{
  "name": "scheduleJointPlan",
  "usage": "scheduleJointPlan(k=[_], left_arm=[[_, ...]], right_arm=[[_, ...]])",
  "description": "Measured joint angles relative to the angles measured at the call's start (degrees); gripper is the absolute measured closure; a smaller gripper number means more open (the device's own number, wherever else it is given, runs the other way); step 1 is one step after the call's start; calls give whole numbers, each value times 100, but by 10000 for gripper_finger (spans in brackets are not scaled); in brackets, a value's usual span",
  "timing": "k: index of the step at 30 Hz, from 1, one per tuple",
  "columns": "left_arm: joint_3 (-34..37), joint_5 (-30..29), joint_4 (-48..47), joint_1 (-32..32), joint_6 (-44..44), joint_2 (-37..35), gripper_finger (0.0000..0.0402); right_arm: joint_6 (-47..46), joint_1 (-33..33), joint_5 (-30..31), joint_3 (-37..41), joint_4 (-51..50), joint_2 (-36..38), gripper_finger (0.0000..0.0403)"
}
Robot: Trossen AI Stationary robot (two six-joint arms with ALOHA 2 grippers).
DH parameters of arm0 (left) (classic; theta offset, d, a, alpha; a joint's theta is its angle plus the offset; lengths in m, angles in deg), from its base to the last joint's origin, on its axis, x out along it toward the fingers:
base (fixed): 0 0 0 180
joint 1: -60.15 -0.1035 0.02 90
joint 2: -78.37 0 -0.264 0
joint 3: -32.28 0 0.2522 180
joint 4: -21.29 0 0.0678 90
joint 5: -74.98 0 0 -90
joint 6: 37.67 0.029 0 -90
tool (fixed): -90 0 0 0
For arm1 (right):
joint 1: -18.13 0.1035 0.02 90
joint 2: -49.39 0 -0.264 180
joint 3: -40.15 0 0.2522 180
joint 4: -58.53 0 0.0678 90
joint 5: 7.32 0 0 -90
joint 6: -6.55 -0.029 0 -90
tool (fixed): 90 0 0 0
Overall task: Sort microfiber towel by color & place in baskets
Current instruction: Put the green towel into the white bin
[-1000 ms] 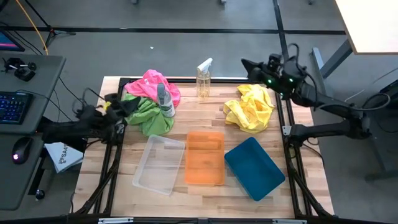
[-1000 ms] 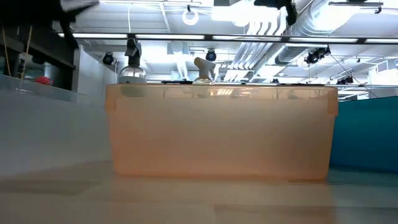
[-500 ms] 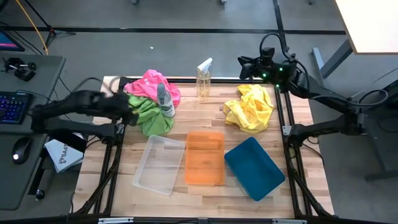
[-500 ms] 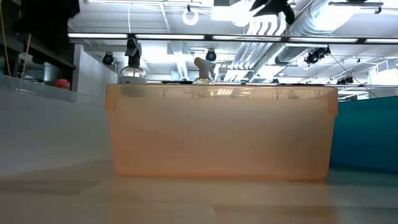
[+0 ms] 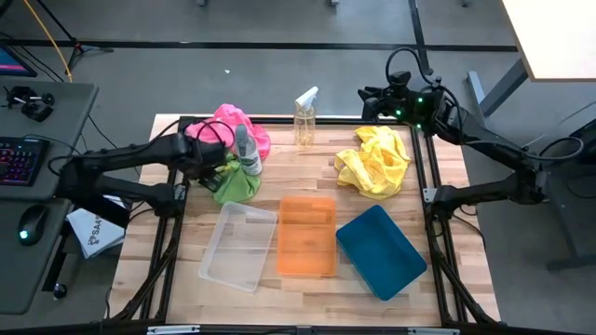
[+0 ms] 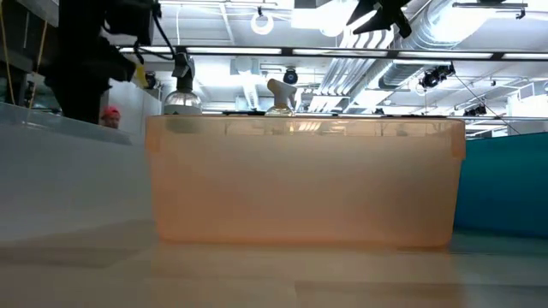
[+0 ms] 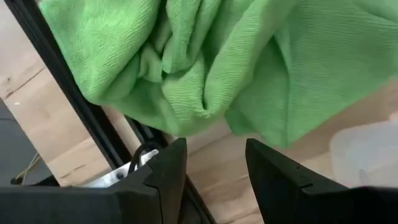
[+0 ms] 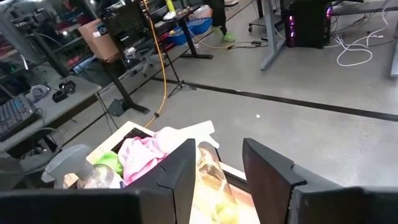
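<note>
Reaching in from the left, the left pincer (image 5: 216, 160) hovering over the green towel (image 5: 235, 177) at the far-left of the worktop (image 5: 307, 163), fingers (image 7: 166, 174) spread apart and gripping nothing, with folds of green cloth lying just ahead of them in the left wrist view. Lying bunched against the green one on its far side, the pink towel (image 5: 233, 124), with a grey-capped spray bottle (image 5: 246, 152) standing on the heap where the two meet. Standing farther right along the far edge, a second, clear spray bottle (image 5: 304, 119). Sitting along the near half, from left to right, the clear basket (image 5: 235, 245), the orange basket (image 5: 307, 236) and the teal basket (image 5: 381, 251), the first two touching, the teal one turned at an angle; all three showing bare floors, none holding any cloth. Lying in a loose heap at the far-right, the yellow towel (image 5: 375, 160), well apart from the other two colours. Hanging beyond the far-right corner, above and behind the yellow heap, the right pincer (image 5: 370, 102), fingers (image 8: 180, 168) partly open and carrying nothing.

Judging by this, sorting barely begun: nothing placed, every towel waiting on the wood, all three colours left to lift and drop into separate baskets. Likely step in hand: closing on the green cloth first, minding the bottle perched on the heap.
</note>
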State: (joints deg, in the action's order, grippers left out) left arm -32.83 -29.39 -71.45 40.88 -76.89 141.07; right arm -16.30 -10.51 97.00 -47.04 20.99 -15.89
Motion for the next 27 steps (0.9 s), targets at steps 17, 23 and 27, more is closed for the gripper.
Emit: scheduleJointPlan(k=[17, 23, 27], left_arm=[[779, 104, 1047, -930, 1550, 117, 247], [811, 140, 1307, -928, 1912, 174, 255], [811, 296, 1086, -928, 2001, 159, 325]], right_arm=[[-27, 7, -42, 9, -38, 0, 274], [-65, 7, -91, 11, -36, 0, 274], [-66, 7, -104, 11, -36, 0, 274]])
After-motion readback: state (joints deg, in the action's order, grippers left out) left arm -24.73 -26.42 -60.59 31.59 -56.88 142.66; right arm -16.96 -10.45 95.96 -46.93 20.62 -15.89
